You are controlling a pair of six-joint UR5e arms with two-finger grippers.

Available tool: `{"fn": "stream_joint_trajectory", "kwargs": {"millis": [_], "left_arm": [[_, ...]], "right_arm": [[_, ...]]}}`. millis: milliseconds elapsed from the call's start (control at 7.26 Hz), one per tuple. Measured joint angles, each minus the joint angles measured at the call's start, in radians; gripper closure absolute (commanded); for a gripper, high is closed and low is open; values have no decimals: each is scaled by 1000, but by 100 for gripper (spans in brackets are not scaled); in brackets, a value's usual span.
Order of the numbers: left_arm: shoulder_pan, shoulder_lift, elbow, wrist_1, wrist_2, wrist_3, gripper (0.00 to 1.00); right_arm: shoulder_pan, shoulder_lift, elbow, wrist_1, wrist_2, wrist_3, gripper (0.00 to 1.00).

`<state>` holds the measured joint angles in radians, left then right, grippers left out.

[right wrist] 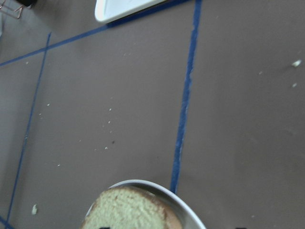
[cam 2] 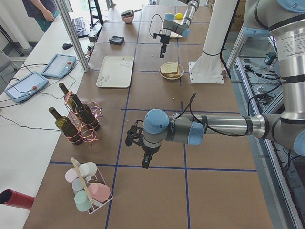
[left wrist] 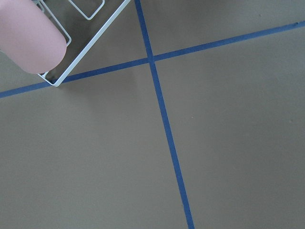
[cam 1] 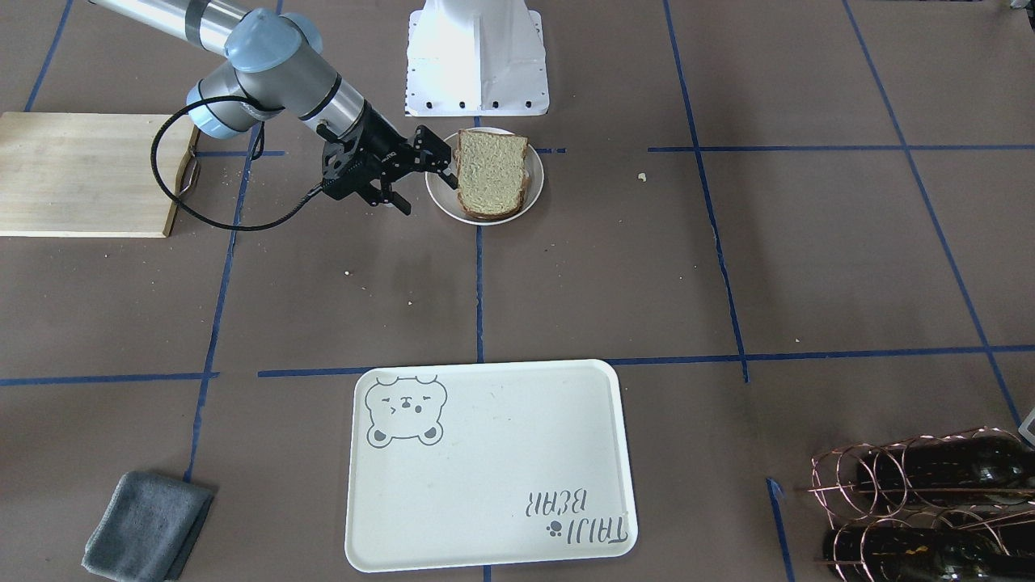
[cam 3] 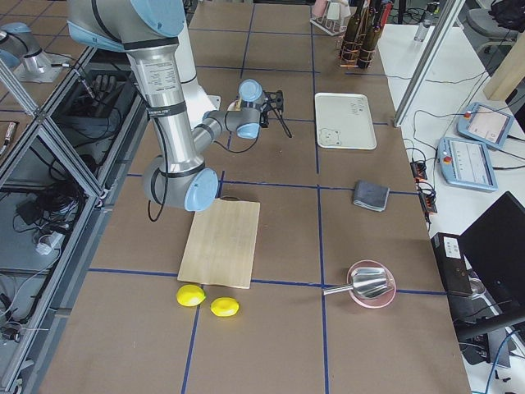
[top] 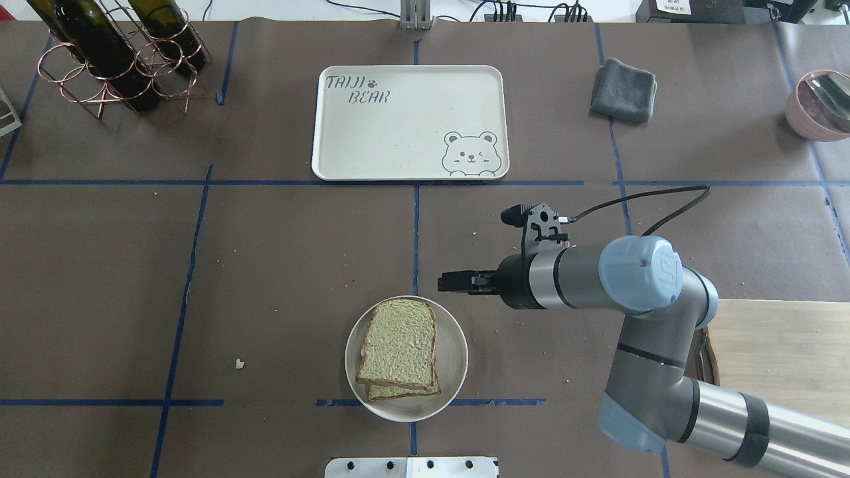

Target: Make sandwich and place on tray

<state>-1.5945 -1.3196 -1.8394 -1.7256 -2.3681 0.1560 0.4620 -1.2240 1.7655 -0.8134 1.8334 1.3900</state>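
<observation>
The sandwich [top: 400, 348] is two tan bread slices stacked on a round white plate [top: 457, 358] close to the robot's base; the egg is hidden between them. It also shows in the front view [cam 1: 492, 172] and in the right wrist view [right wrist: 128, 210]. My right gripper [top: 443, 281] hovers just beyond the plate's rim, open and empty, and it shows in the front view [cam 1: 428, 194] beside the bread. The cream tray [top: 398, 126] with the bear drawing lies empty at the far side of the table. My left gripper [cam 2: 145, 162] hangs far off to the left; it is open.
A wooden cutting board [top: 777, 345] lies under the right arm. A grey cloth [top: 624, 89] and a pink bowl [top: 820, 106] are at the far right. A wire rack with wine bottles [top: 113, 60] is at the far left. A cup rack [cam 2: 88, 188] stands near the left gripper.
</observation>
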Motion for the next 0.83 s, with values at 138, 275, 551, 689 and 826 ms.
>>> {"fn": "stream_joint_trajectory", "kwargs": {"millis": [138,275,551,689,826], "left_arm": [[0,-2,-5,-48,6,1,0],[1,-5,-7,-126,11,1,0],[1,-37,11,-368,6,-5,0],[1,-49,32,-511,2,-10,0],[6,-64,54,-619,-31,-50,0]], "right_arm": [[80,0,29,-150,67,-27,0],[166,-8,51,-278,137,-108,0],[303,-78,98,-435,232,-350,0],[371,-132,110,-465,274,-471,0],[450,-201,114,-476,318,-607,0]]}}
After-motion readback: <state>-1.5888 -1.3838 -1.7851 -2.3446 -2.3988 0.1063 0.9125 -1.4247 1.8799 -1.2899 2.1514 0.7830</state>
